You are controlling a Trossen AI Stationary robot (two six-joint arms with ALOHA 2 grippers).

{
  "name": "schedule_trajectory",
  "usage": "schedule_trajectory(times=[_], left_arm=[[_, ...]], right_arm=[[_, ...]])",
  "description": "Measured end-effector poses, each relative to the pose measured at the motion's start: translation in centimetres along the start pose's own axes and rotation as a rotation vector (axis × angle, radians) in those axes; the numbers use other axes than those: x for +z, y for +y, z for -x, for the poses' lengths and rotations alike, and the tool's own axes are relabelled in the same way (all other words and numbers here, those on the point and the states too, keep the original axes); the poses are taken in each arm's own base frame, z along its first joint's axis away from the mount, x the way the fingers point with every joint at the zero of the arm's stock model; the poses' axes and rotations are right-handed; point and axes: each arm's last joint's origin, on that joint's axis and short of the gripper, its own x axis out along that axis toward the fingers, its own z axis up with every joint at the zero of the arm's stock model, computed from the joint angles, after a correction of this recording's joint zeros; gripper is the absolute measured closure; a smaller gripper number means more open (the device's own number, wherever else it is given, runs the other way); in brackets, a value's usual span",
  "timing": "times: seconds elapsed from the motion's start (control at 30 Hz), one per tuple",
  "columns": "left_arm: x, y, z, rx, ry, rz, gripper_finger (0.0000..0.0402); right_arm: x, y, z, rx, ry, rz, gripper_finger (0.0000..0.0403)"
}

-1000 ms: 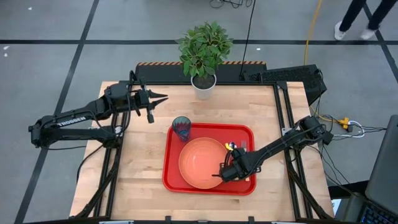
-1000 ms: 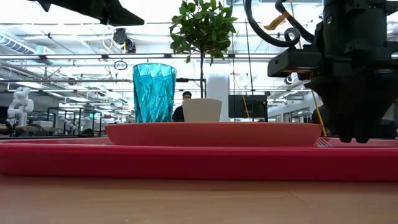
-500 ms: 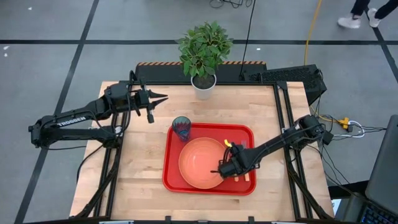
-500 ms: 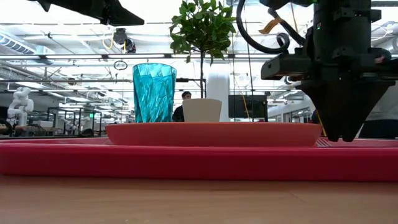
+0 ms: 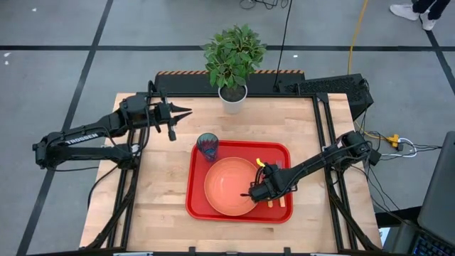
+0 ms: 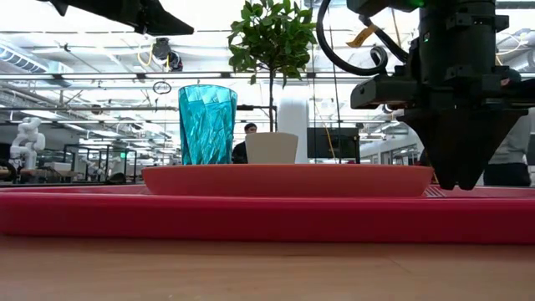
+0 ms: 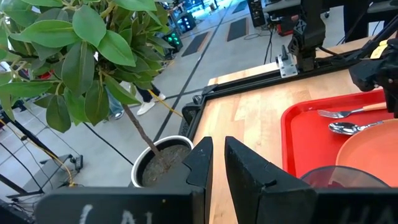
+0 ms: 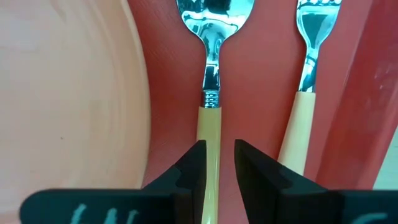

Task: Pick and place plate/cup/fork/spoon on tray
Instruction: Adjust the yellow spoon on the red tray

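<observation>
The red tray [image 5: 193, 206] holds the orange plate [image 5: 229, 186], the teal cup [image 5: 207, 147] at its far left corner, and the fork [image 8: 311, 74] along its right rim. The spoon [image 8: 211, 56] lies between the plate and the fork, bowl toward the far edge. My right gripper [image 5: 257, 193] points down into the tray, part open just above the spoon's orange handle. My left gripper [image 5: 183, 112] hangs level above the table's far left, shut on nothing. My right gripper is over the spoon's orange handle [image 8: 211, 134], just below the metal neck, and does not hold it. The fingers come from above, pointing down, and stop above the handle. The spoon is level and parallel to the fork. It rests on the tray floor.
A white pot with a green plant [image 5: 232, 96] stands at the table's far edge, behind the cup. Bare wood lies left of the tray and along the near edge. A person's feet [image 5: 416, 8] show on the floor at the far right.
My right gripper has edged a little toward the table's left, nearer the plate. It stayed low in the tray and then kept still.
</observation>
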Motion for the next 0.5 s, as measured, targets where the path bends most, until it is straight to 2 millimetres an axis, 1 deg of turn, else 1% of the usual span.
schedule_trajectory(times=[0.5], left_arm=[[-0.01,-0.01,0.00,-0.001,0.001,0.000,0.0355]], right_arm=[[-0.01,-0.01,0.00,-0.002,0.004,-0.008,0.0330]])
